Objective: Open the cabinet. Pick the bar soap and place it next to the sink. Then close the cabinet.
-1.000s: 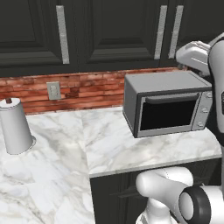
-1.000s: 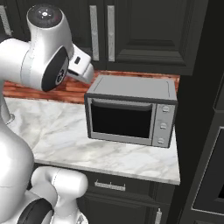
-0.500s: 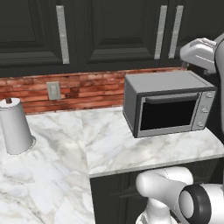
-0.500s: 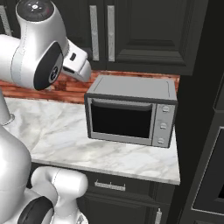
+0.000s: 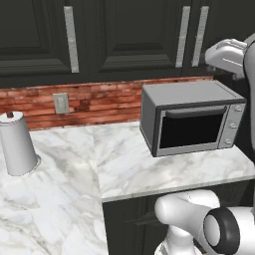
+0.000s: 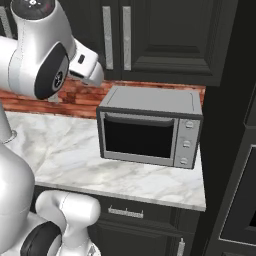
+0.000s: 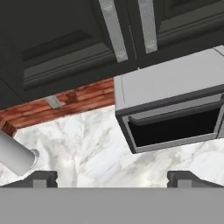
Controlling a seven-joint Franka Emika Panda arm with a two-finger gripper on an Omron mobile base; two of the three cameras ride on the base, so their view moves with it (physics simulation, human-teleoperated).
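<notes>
White marble counter [image 5: 124, 169] with grey toaster oven [image 5: 191, 117] and paper-towel roll [image 5: 17, 144].

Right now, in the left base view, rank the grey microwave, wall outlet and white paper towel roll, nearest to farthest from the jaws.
1. Grey boxy microwave, right side, just below.
2. Beige wall outlet, on the brick backsplash, left.
3. White paper towel roll, far left on the marble counter.

toaster oven [image 5: 191, 118] on counter [image 5: 129, 169], below cabinet [image 5: 139, 35]
</notes>
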